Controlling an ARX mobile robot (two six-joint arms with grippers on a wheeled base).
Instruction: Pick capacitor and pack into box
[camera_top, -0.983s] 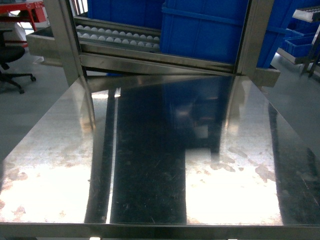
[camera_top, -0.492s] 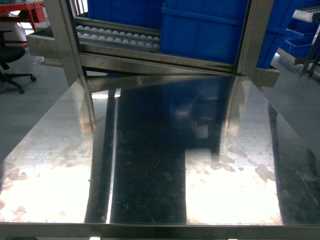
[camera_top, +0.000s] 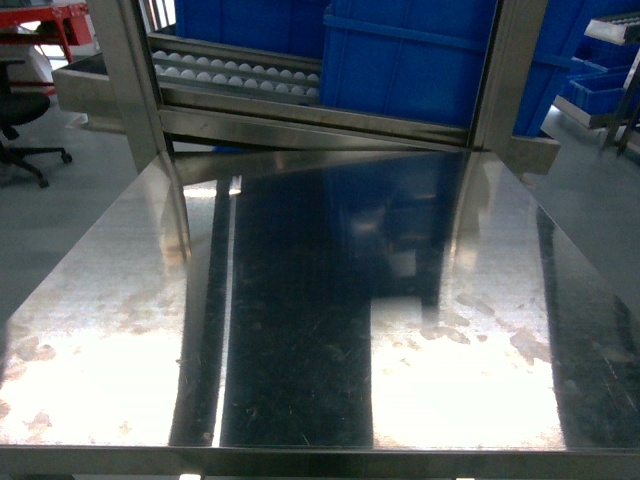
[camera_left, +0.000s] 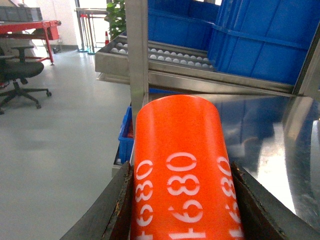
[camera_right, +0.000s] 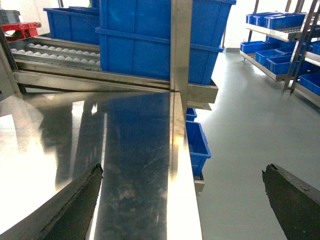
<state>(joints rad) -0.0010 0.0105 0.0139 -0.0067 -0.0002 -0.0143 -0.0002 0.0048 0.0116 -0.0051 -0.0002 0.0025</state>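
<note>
Low in the left wrist frame, my left gripper (camera_left: 182, 210) has its dark jaws clamped on both sides of the orange cylindrical capacitor with white "4680" print (camera_left: 182, 170), so the pick is done. At the bottom corners of the right wrist frame, my right gripper (camera_right: 182, 200) stands wide apart with nothing between its jaws. Across the head frame I see only the bare, reflective steel table (camera_top: 300, 400), with blue plastic crates (camera_top: 400, 60) along the top. No box shows anywhere; I judge I must locate it before packing.
</note>
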